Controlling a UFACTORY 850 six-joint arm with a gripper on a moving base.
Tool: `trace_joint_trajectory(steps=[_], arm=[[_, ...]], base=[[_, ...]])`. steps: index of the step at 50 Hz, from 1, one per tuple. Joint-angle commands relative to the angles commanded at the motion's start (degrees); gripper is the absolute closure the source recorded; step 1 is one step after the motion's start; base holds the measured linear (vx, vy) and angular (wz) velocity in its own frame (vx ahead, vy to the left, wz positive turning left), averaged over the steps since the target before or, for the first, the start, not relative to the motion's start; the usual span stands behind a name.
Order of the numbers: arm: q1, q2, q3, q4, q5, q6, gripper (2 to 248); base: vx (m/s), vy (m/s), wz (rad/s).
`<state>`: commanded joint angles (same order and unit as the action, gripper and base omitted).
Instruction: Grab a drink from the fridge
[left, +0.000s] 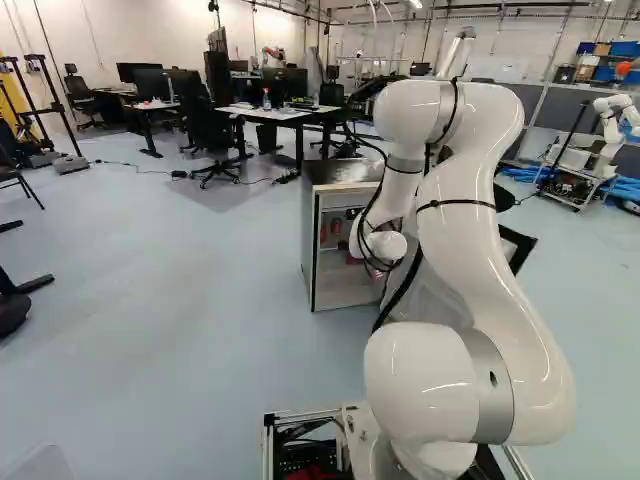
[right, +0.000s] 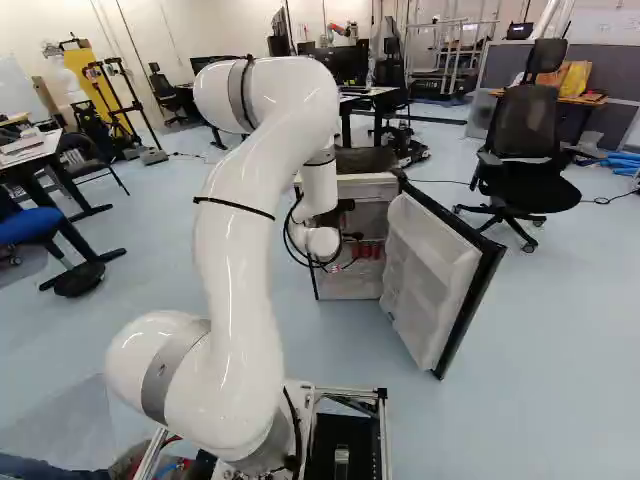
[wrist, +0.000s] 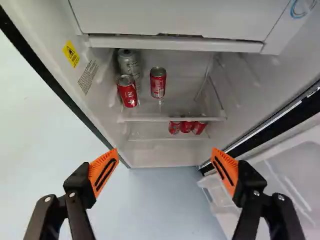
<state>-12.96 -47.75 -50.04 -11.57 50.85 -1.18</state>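
Observation:
The fridge stands ahead of the arm, its door swung wide. In the wrist view two red cans and a silver can stand on the upper shelf; the silver one is behind one red can, near a side wall. Three red cans sit side by side on the level beneath. My gripper is open in front of the compartment, nothing between its orange pads. In the base views the wrist largely hides it.
The open door's inner shelves lie beside one finger. A black office chair is right of the fridge in the right base view. Desks with monitors are farther back. Another robot stands at the right of the left base view.

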Motion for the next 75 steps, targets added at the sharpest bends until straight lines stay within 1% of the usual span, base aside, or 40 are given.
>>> trace_joint_trajectory(steps=[5, 16, 26, 46, 75], arm=[[0.00, -0.94, -0.52, 0.00, 0.00, 3.00, 3], [0.00, -3.00, -1.71, -0.18, 0.00, 3.00, 3], [0.04, -5.11, -3.22, -1.35, 0.00, 3.00, 3], [0.36, -10.44, -8.44, -4.28, 0.59, 3.00, 3], [0.31, -18.97, -17.96, -8.20, 5.87, 3.00, 3]], base=[[0.000, 0.000, 0.000], [0.000, 0.000, 0.000], [0.000, 0.000, 0.000], [0.000, 0.000, 0.000], [0.000, 0.000, 0.000]])
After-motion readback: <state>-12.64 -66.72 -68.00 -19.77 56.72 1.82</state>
